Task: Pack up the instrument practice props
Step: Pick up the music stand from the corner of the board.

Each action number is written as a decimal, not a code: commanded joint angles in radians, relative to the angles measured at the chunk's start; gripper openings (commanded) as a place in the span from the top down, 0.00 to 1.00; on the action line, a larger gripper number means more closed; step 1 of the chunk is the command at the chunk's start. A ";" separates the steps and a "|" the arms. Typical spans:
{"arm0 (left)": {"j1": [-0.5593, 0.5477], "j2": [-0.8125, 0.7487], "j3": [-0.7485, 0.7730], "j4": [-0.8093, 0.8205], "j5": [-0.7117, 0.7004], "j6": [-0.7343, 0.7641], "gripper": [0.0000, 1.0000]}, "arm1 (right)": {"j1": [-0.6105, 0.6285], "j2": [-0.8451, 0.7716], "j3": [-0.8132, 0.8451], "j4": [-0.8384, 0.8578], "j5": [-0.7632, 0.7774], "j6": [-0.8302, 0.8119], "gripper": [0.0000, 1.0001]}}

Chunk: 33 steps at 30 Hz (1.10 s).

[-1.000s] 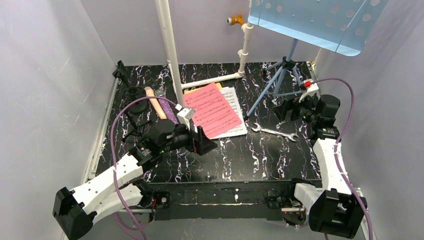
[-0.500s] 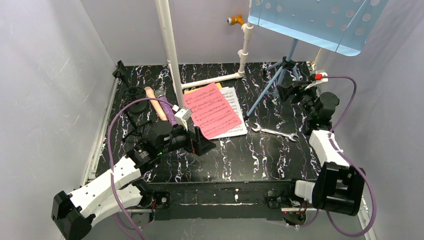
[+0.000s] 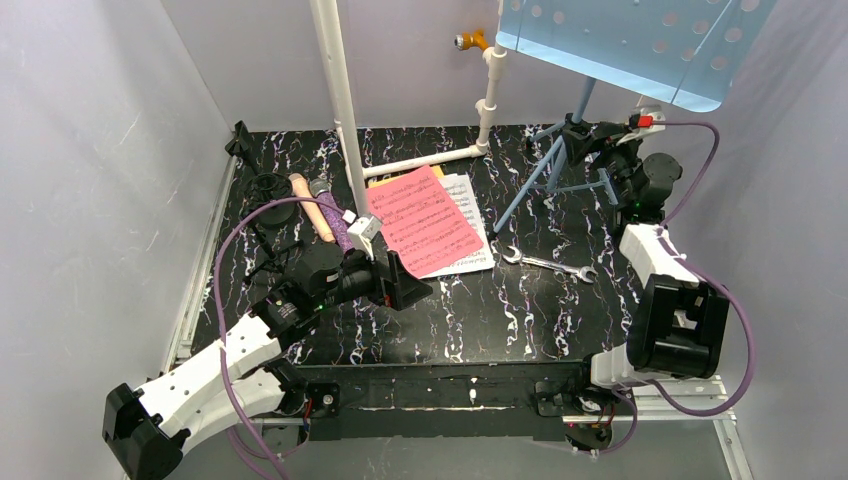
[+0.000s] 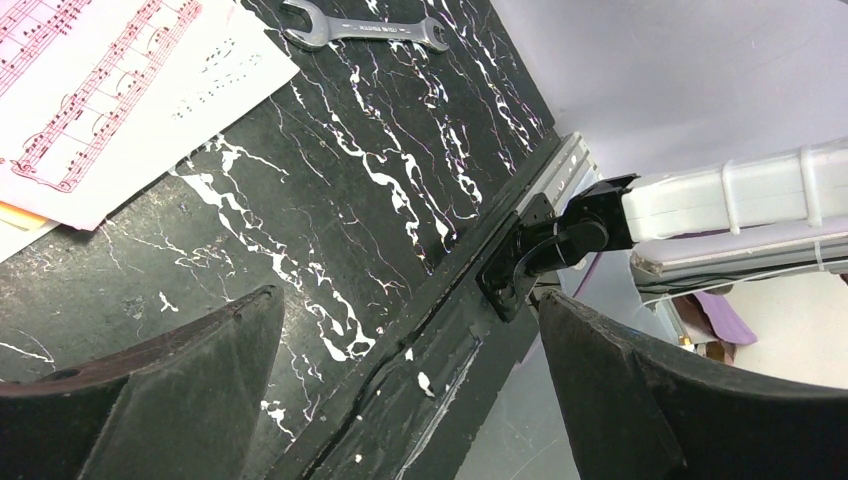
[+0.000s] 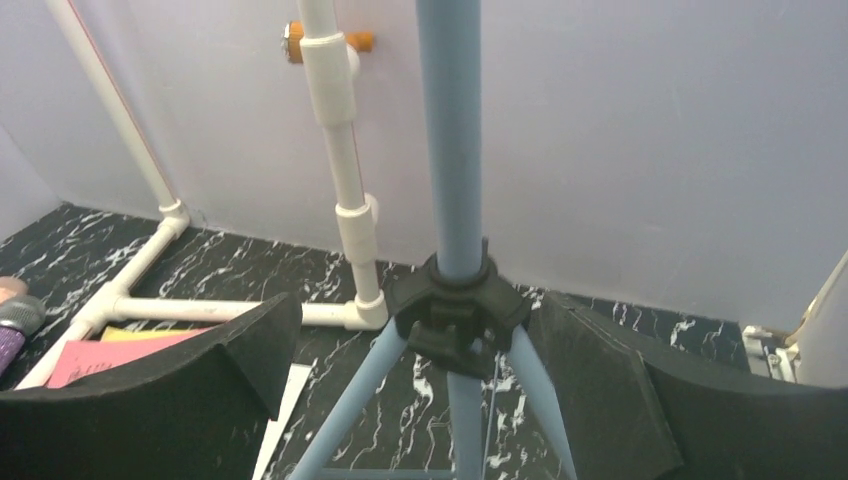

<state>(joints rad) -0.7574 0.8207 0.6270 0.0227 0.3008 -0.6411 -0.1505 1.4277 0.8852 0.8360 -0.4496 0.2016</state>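
Observation:
The light-blue perforated music rack (image 3: pixel 640 40) stands at the back right on tripod legs (image 3: pixel 545 175). My right gripper (image 3: pixel 590 140) is open, its jaws either side of the black hub (image 5: pixel 458 315) where the blue pole (image 5: pixel 450 130) meets the legs, not touching. Red and white sheet-music pages (image 3: pixel 428 222) lie mid-table and show in the left wrist view (image 4: pixel 95 90). The peach microphone (image 3: pixel 308 205) and purple glitter microphone (image 3: pixel 335 215) lie at the left, by the black mic holder (image 3: pixel 268 190). My left gripper (image 3: pixel 405 290) is open and empty near the pages.
A silver wrench (image 3: pixel 548 264) lies right of the pages and shows in the left wrist view (image 4: pixel 365 28). White plastic pipes (image 3: pixel 340 100) stand at the back, one upright beside the blue pole (image 5: pixel 340 170). Grey walls close three sides. The table's front edge (image 4: pixel 480 300) is near my left gripper.
My right gripper has moved back and up from beside the wrench to the rack's tripod hub. My left arm has barely moved.

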 commanded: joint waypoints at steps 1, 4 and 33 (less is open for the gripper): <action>-0.001 -0.009 -0.002 0.008 0.020 -0.026 0.02 | -0.005 0.041 0.106 0.099 0.022 -0.024 0.01; -0.002 -0.012 0.000 0.001 0.021 -0.030 0.02 | -0.005 0.066 0.139 0.106 0.038 -0.013 0.02; -0.002 0.029 0.036 -0.043 0.015 -0.060 0.02 | 0.001 0.307 0.355 0.141 0.014 0.180 0.23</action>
<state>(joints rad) -0.7574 0.8486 0.6273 -0.0120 0.3042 -0.6960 -0.1505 1.7153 1.1946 0.9245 -0.4767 0.3119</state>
